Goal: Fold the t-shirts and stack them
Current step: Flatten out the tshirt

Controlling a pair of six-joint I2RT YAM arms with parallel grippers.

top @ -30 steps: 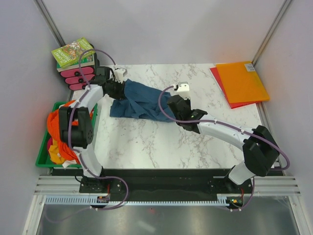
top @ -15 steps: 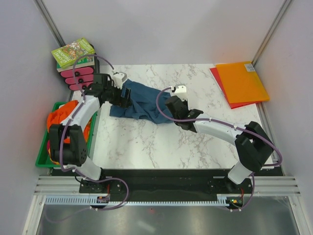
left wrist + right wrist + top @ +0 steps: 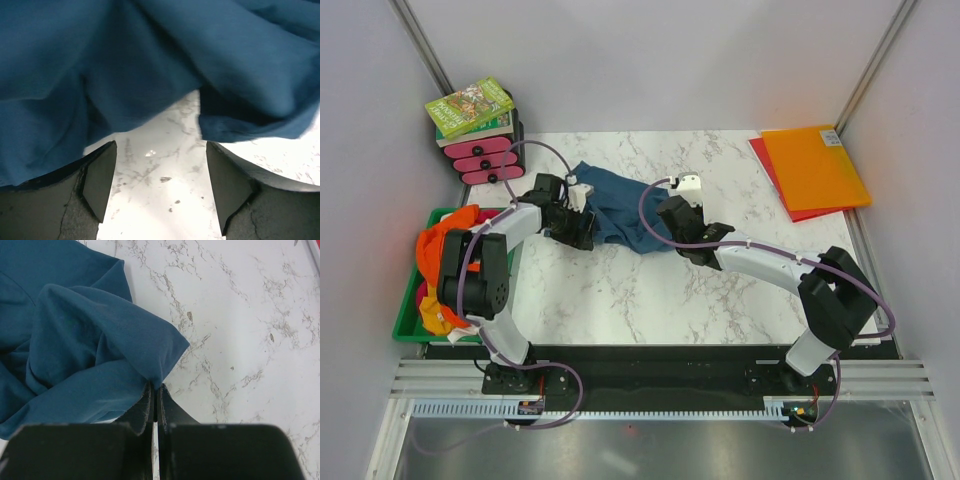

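A dark teal-blue t-shirt (image 3: pixel 618 205) lies crumpled on the marble table at the back centre. My right gripper (image 3: pixel 155 390) is shut on a fold of the shirt (image 3: pixel 90 340) at its right edge; in the top view it (image 3: pixel 672 222) sits at the shirt's right side. My left gripper (image 3: pixel 160 185) is open and empty, low over bare marble with the shirt's edge (image 3: pixel 150 70) just beyond its fingertips; in the top view it (image 3: pixel 578 222) is at the shirt's near-left edge. Orange t-shirts (image 3: pixel 445 250) with yellow and red lie heaped in the green bin.
A green bin (image 3: pixel 408 322) stands at the left table edge. A book on a pink and black rack (image 3: pixel 475 125) is at the back left. Orange and red plastic folders (image 3: pixel 812 168) lie at the back right.
My left arm has swung from the shirt's far-left corner toward me and to the right, now at the shirt's near-left edge. The shirt's left part lies about where it was. The right gripper has barely moved.
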